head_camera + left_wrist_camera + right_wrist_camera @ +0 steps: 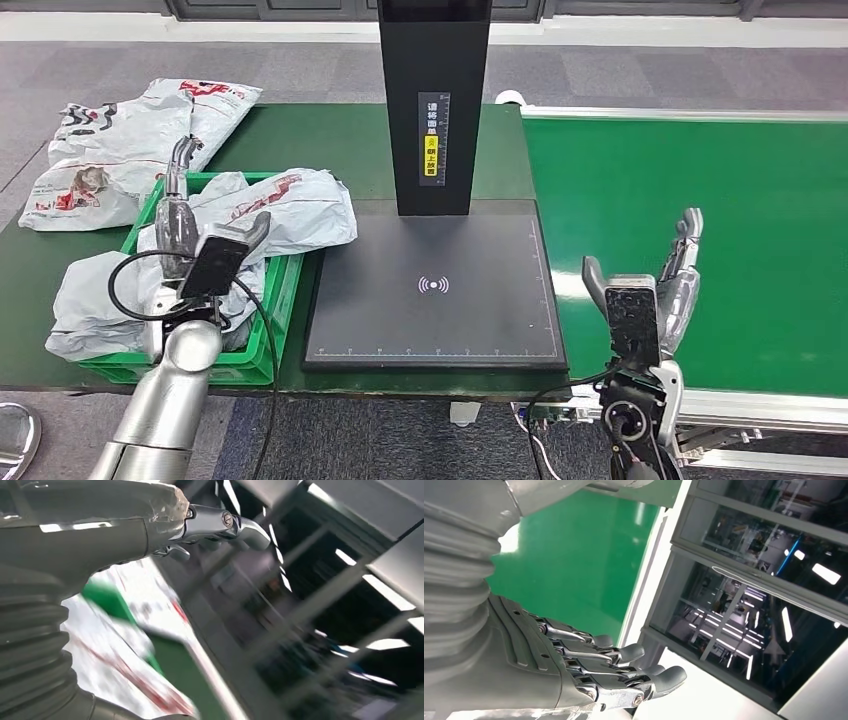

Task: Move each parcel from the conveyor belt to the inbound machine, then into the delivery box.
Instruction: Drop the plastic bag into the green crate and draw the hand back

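Two hands, both empty with fingers spread: left hand [180,215] hangs over the green delivery box [268,345] stuffed with parcels [290,205], right hand [668,285] above the conveyor belt [720,220] beside it.

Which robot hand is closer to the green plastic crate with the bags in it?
Left. The left hand hovers right over the green plastic crate; the right hand is far across, over the green conveyor belt.
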